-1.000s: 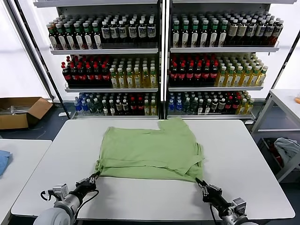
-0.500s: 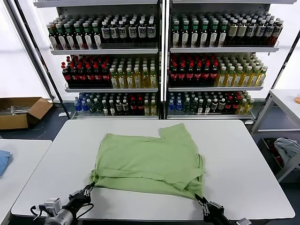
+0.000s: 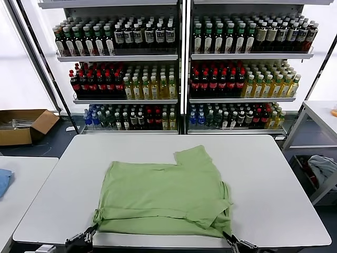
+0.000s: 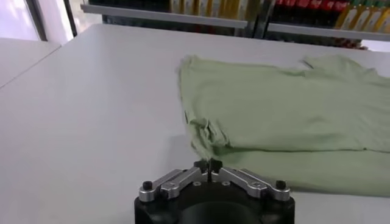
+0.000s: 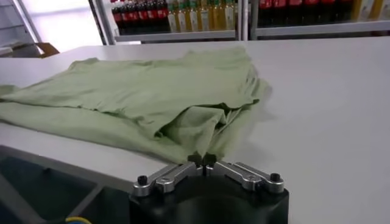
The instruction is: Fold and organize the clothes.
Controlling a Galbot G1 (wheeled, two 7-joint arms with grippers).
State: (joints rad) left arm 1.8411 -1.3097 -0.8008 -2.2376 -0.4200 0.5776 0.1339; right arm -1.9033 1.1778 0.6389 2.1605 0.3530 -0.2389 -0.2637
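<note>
Green polo shirt (image 3: 163,197), soft matte fabric, lies folded on the white table (image 3: 274,184), near the front edge and roughly centred. Long axis runs left–right across the table; plain side up. One flap, sleeve or collar end I can't tell, sticks out toward the far right, pointing at the bottle shelves (image 3: 181,68).

Fold is doubled: upper layer sits back from the front hem, a lower layer shows as a strip along the near edge. Right side is rumpled, left front corner bunched.

Left gripper (image 4: 209,165) is at the table's front-left edge, at the shirt's near-left corner. Left wrist view shows the metal fingertips pressed together, the shirt's near-left corner pinched between them; the puckered cloth lies just beyond the tips.

Right gripper (image 5: 203,161) is at the front-right edge. Right wrist view shows tips meeting, with the draped right corner of the shirt just beyond them; whether a thread of hem is caught, can't tell. This view also shows the open pocket between the layers, which the head view flattens.

Head view barely catches either gripper at the bottom edge.
</note>
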